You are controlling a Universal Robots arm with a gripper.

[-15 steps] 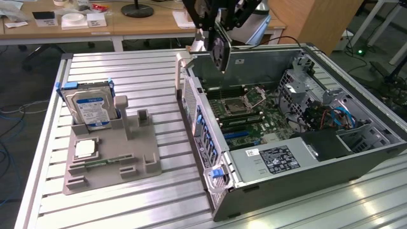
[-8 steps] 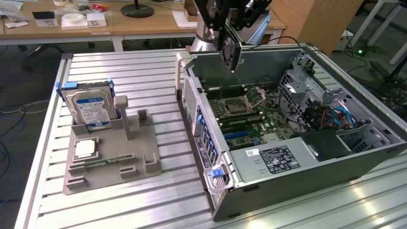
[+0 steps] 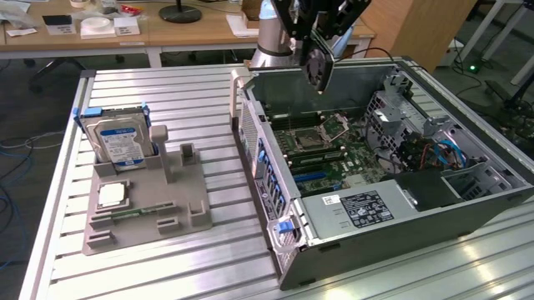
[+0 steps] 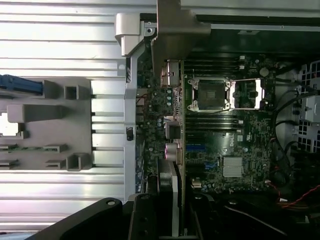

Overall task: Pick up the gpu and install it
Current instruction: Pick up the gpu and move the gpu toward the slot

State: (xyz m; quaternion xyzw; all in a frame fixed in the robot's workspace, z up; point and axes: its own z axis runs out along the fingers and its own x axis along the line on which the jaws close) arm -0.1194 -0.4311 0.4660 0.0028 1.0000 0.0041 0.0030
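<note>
Aloft: gpu [image 3: 321,67] hangs edge-down over the open case [image 3: 392,234], above the motherboard [image 3: 326,150].
The fingers [image 4: 144,219] pinch its top edge. We judge it light, stiff and fragile; best held by bare board edges, off the components.

Robotics lab, slatted aluminium bench [image 3: 167,275], wooden desks [image 3: 192,31] behind, opened computer case [image 3: 417,225]

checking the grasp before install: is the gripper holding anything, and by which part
The gripper holds the thin dark rectangular gpu card by its upper end, hanging over the open grey metal case.
</note>
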